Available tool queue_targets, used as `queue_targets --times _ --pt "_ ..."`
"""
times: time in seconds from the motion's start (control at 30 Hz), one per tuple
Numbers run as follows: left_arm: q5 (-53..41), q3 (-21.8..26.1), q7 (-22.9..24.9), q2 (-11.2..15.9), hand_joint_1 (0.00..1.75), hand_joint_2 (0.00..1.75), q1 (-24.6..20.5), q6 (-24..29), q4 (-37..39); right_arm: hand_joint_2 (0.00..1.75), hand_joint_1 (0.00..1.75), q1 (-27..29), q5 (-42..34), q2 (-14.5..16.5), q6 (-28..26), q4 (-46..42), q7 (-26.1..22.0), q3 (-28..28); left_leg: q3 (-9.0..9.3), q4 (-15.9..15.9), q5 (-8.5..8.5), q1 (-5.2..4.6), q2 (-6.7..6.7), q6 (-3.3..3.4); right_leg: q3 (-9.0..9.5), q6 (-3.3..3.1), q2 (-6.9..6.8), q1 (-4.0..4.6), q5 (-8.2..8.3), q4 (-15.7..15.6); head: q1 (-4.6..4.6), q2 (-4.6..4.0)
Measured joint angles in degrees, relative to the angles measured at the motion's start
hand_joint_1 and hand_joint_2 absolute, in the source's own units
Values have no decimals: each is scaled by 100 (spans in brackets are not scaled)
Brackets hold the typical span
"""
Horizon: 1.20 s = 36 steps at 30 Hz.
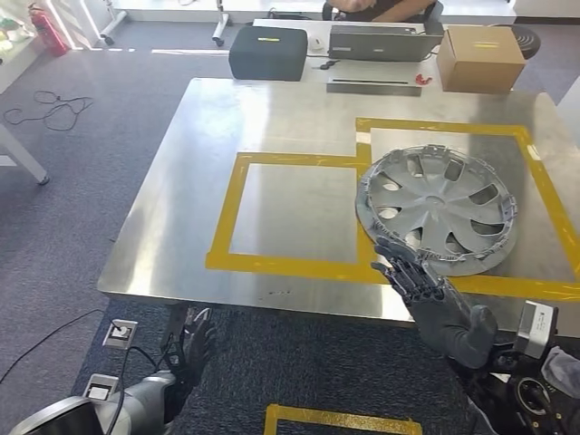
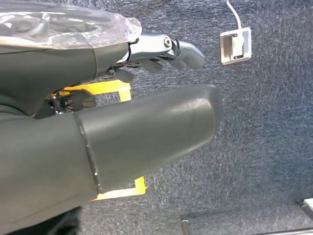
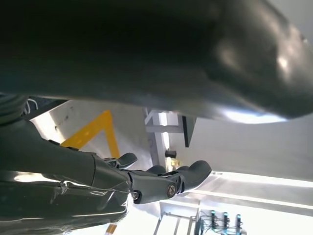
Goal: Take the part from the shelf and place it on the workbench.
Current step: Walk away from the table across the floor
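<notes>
The part, a silver wheel cover, lies flat on the metal workbench, across the yellow tape between two marked squares. My right hand hovers at the bench's near edge, just short of the cover's rim, fingers stretched out and apart, holding nothing. In the right wrist view that right hand has its fingers extended. My left hand hangs low below the bench's front edge, over the carpet, fingers loosely apart and empty. Its thick grey thumb and darker fingers spread over the floor.
At the bench's far side stand a dark case, a grey laptop-like unit and a cardboard box. A person sits behind them. Floor sockets and a cable lie near my left hand. Yellow tape marks the carpet.
</notes>
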Motion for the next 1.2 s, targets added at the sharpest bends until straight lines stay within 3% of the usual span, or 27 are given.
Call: queue_targets --times 0.07,0.13,0.2,0.23,0.3,0.37,0.4,0.43,0.53,0.57,0.67,0.73,0.83,0.87,0.9,0.93,1.0,1.07,1.13,1.2 --pt "-4 0 2 6 0 0 -9 0 0 0 0 4 3 0 1 -5 -4 7 -37 62 -15 -13 -9 -80 190 -50 26 12 55 -341 -4 0" --pt "-9 0 3 3 0 0 -8 -1 0 0 0 8 10 -1 1 -9 -7 10 -57 74 1 -7 -14 -141 187 -147 38 40 67 -333 -34 0" --pt "-12 0 4 -2 0 0 -6 -1 0 0 0 2 18 -1 -2 -15 -9 9 -121 233 -128 18 0 -189 182 -236 31 46 100 -355 -57 0" --pt "-13 0 4 -1 0 0 -10 -1 0 0 0 0 20 -1 -3 -19 -9 9 -233 488 -293 23 7 -206 175 -276 23 45 119 -369 -79 0" --pt "-13 0 4 0 0 0 -12 0 0 0 0 6 20 -1 -3 -25 -9 14 -620 1328 -726 23 18 -221 133 -327 4 62 150 -375 -133 0" --pt "-13 0 4 1 0 0 8 0 0 0 0 11 20 -1 -5 -25 -7 17 -892 1914 -929 21 18 -212 81 -355 -8 89 179 -374 -160 0" --pt "-13 0 4 1 0 0 17 0 0 0 0 12 20 -1 -6 -25 -7 19 -853 1860 -862 19 18 -196 59 -360 -9 100 196 -374 -166 0" --pt "-13 0 4 1 0 0 20 0 0 0 0 12 20 -1 -7 -25 -7 21 -679 1556 -702 17 19 -173 43 -357 -9 107 212 -374 -172 0" --pt "-13 0 3 0 0 0 -11 1 0 0 0 9 21 -1 -6 -29 -8 23 14 311 -257 -17 31 -100 15 -308 -10 132 257 -367 -186 0" --pt "-13 0 3 -1 0 0 -22 1 0 0 0 7 22 -1 -6 -31 -8 23 99 138 -219 -34 33 -84 9 -284 -11 136 271 -367 -179 0" --pt "-11 0 2 -2 0 0 -31 1 0 0 0 7 22 -1 -9 -31 -8 24 85 70 -151 -57 30 -9 -12 -193 -14 120 302 -377 -142 0" --pt "-11 0 2 -5 0 0 -36 1 0 0 0 9 22 -2 -14 -31 -9 23 62 33 -83 -39 39 64 -135 -156 -16 116 92 -136 -110 0" --pt "-12 0 3 -8 0 0 -34 1 0 0 0 17 24 -2 -22 -27 -13 25 1 29 -27 -49 45 118 -549 -130 -19 116 -578 1007 -55 0" --pt "-13 0 4 -9 0 0 -28 1 0 0 0 25 25 -2 -25 -22 -14 26 -22 31 -12 -57 43 122 -641 -122 -19 117 -702 1319 -50 0" --pt "-13 0 5 -10 0 0 -20 1 0 0 0 33 26 -3 -26 -17 -14 26 -42 35 2 -64 39 120 -641 -121 -19 118 -725 1435 -46 0" --pt "-13 0 5 -10 0 0 -12 1 0 0 0 39 27 -3 -26 -13 -15 26 -56 41 12 -67 34 114 -516 -129 -19 119 -636 1284 -43 0" --pt "-14 0 7 -10 0 0 -4 1 0 0 0 41 27 -2 -26 -10 -16 26 -67 60 18 -69 27 105 -83 -155 -18 119 -318 581 -40 0" --pt "-15 0 8 -11 0 0 -12 1 0 0 0 37 28 -1 -26 -9 -17 26 -82 84 24 -77 23 83 287 -182 -4 126 -143 -93 -38 0" --pt "-19 0 9 -13 0 0 -25 1 0 0 0 36 31 -1 -26 -8 -25 26 -133 105 57 -87 17 28 427 -212 12 148 -127 -366 -40 0" --pt "-25 0 13 -14 0 0 -27 2 0 0 0 40 38 -1 -26 -7 -32 27 -175 109 101 -91 9 -43 423 -260 13 158 -96 -381 -45 0"
